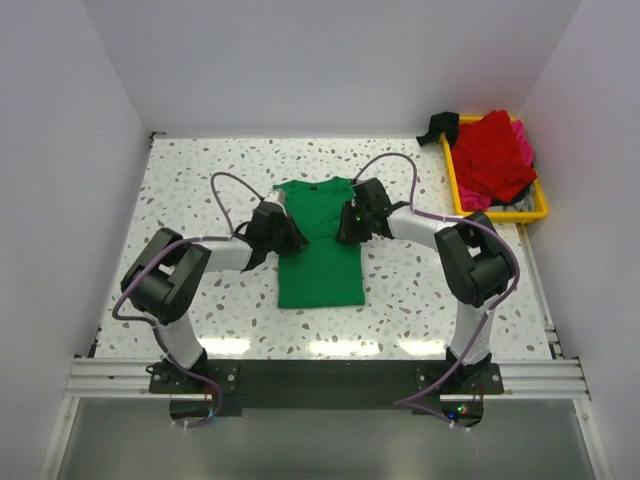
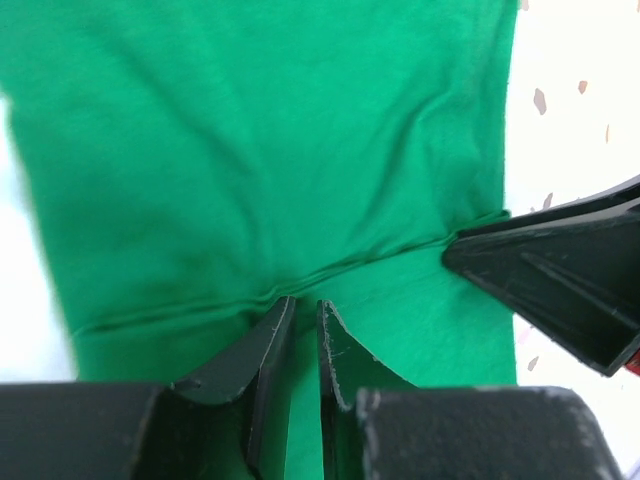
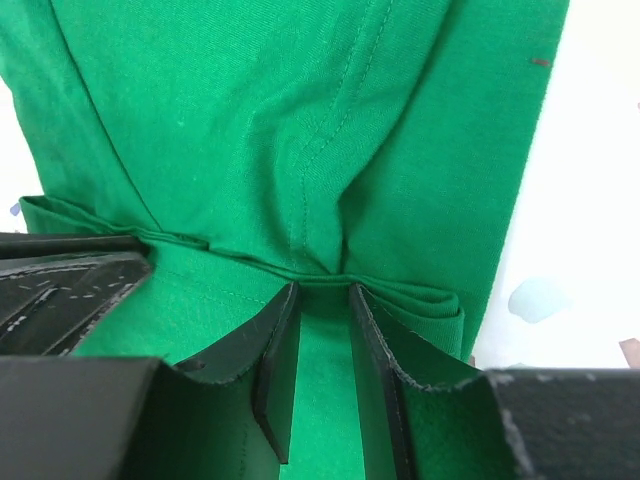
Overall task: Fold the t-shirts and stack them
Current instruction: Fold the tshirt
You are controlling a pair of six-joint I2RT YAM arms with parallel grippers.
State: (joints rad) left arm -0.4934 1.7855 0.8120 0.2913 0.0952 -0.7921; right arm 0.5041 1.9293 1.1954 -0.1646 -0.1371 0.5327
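Table (image 1: 200,180): speckled top, bearing everything.
Green t-shirt (image 1: 320,265): flat at the table's centre, collar away from the arm bases.
Yellow tray (image 1: 452,175): far right corner, red t-shirt (image 1: 495,155) heaped inside.
Left gripper (image 2: 302,305): nearly closed, over the shirt left of its middle, pinching nothing.
Right gripper (image 3: 322,290): slightly wider, over a fold, nipping nothing.

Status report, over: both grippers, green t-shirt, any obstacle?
Left gripper, right gripper: each part open at green t-shirt fold. Sleeves folded in. Nothing in the way.

Left of the bright green cloth t-shirt (image 1: 318,255), speckled white tabletop (image 1: 200,180) gives me passage; far to its right the yellow plastic tray (image 1: 451,172) (heaped with red shirts (image 1: 495,160)) blocks.
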